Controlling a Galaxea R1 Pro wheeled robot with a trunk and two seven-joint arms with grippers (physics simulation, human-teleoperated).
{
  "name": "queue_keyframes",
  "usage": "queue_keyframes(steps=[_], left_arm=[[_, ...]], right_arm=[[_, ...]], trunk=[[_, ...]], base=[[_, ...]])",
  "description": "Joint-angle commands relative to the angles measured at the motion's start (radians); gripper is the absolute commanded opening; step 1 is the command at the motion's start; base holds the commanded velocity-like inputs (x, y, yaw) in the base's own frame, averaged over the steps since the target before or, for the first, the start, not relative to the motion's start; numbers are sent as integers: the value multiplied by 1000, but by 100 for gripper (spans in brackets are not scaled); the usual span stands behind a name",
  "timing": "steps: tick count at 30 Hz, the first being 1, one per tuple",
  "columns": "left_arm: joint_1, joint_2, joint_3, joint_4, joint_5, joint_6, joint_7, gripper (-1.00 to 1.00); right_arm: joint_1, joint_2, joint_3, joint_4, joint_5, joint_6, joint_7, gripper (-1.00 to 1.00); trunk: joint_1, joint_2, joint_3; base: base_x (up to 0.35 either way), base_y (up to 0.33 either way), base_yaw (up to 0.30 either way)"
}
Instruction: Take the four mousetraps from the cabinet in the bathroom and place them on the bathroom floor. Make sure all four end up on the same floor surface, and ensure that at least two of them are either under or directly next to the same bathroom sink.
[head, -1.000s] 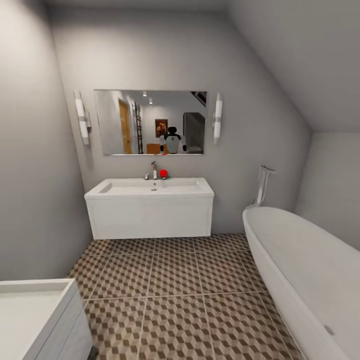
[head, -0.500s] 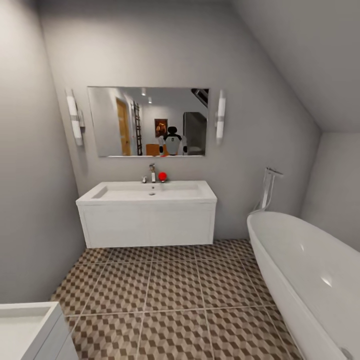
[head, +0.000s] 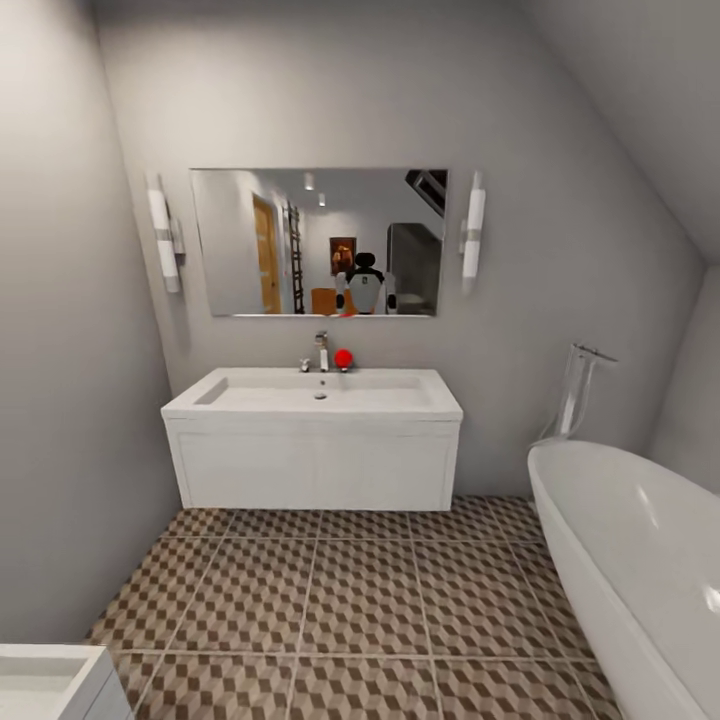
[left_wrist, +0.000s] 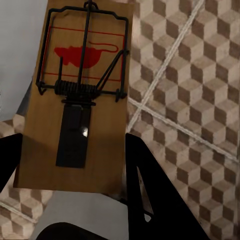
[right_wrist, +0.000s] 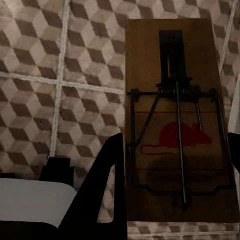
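Facing a white sink unit (head: 312, 440) on the far grey wall, with a tap (head: 322, 352) and a small red ball (head: 343, 358) at the back of the basin. Above it, a wide mirror (head: 318, 242) with a long white light (head: 164, 233) on each side. In the mirror, a small white and black robot shape. To the right, the curved white rim of a bathtub (head: 640, 560) with a thin silver tap post (head: 578, 385) behind it. Down in the near left corner, the edge of a second white basin (head: 55, 682). Across the room, the bathroom floor (head: 360, 600) — brown, beige and white cube tiles with pale lines between them.

In the left wrist view, a tan mousetrap (left_wrist: 77, 100) with dark wire, a coil spring and a red mouse picture, held up over the tiles. Left gripper (left_wrist: 70, 165) — dark fingers (left_wrist: 150, 190) pressed against both long edges of the board, pinching it.

In the right wrist view, another mousetrap (right_wrist: 177, 120), darker in shade, same wire and red mouse print, also up above the cube tiles. Right gripper (right_wrist: 175, 175) — one black finger (right_wrist: 107, 185) tight against one edge of the board, the other finger just showing at the far edge, so clamped on the trap as well.
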Motion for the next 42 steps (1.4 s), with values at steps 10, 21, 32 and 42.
queue_keyframes(steps=[10, 21, 32, 42], left_arm=[[-1, -1, 4, 0, -6, 4, 4, -100], [-1, -8, 2, -2, -14, 4, 4, -100], [-1, -26, 2, -2, -15, 6, 4, -100], [-1, -22, 1, -2, -15, 6, 4, -100]], right_arm=[[0, 0, -4, 2, 8, 2, -2, -100], [-1, 0, -5, 2, 3, 2, -2, -100], [-1, 1, -6, 2, 1, 3, -2, -100], [-1, 0, -6, 2, -1, 3, -2, -100]], trunk=[[1, -1, -1], [1, -1, -1], [1, -1, -1], [1, -1, -1]], base=[[324, 0, 202], [203, 0, -2], [4, 0, -219], [112, 0, -92]])
